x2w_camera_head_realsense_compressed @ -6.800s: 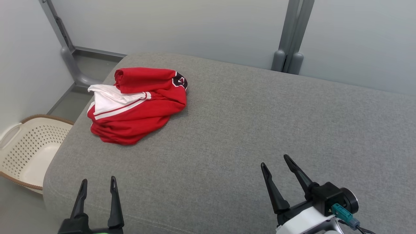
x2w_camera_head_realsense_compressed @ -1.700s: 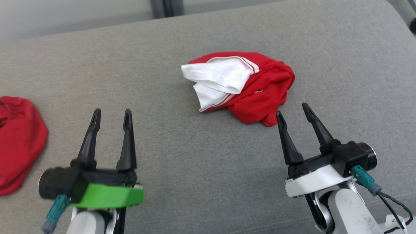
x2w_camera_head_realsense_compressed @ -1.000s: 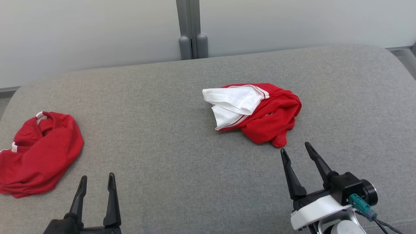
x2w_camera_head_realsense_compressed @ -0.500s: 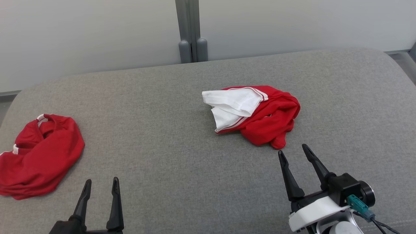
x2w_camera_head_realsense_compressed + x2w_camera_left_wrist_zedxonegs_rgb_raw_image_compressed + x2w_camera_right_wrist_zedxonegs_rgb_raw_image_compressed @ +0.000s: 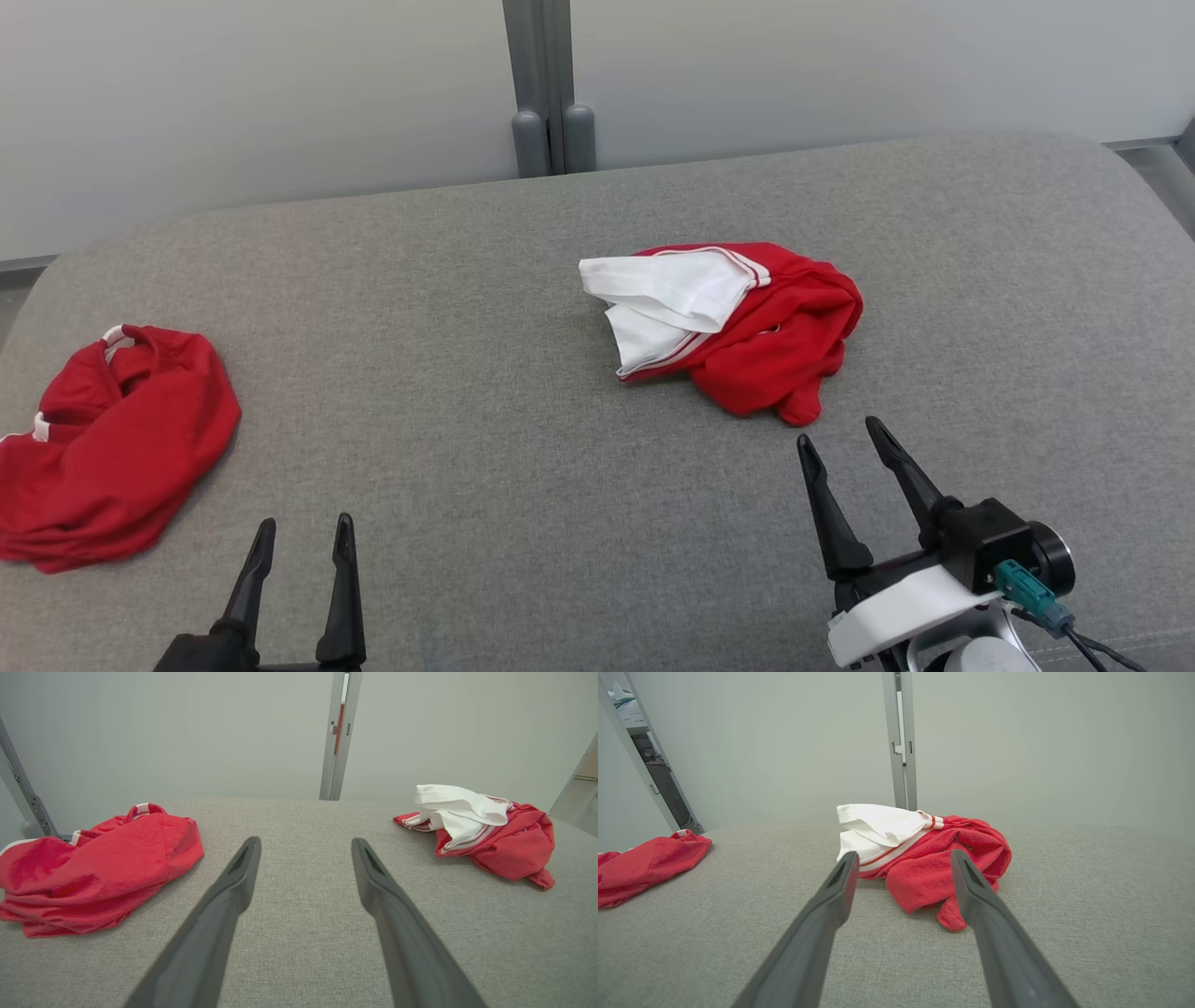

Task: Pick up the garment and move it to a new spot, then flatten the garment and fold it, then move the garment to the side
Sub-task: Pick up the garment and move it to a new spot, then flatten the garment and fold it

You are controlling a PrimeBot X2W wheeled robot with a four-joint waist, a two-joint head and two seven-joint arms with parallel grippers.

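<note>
Head view: red-and-white garment (image 5: 747, 327) crumpled right of centre on grey cushion (image 5: 467, 392); second red heap (image 5: 112, 448) far left. Right gripper (image 5: 836, 429) wide, empty, just short of garment; left gripper (image 5: 305, 520) wide, empty
Left wrist view: bare cushion ahead
Right wrist view: garment dead ahead
Judged pick-up step, unstarted; next, reach in, pinch a raised fold
No legible writing

red-and-white garment (image 5: 758, 341), red bundle (image 5: 112, 448), grey surface (image 5: 504, 420)
</note>
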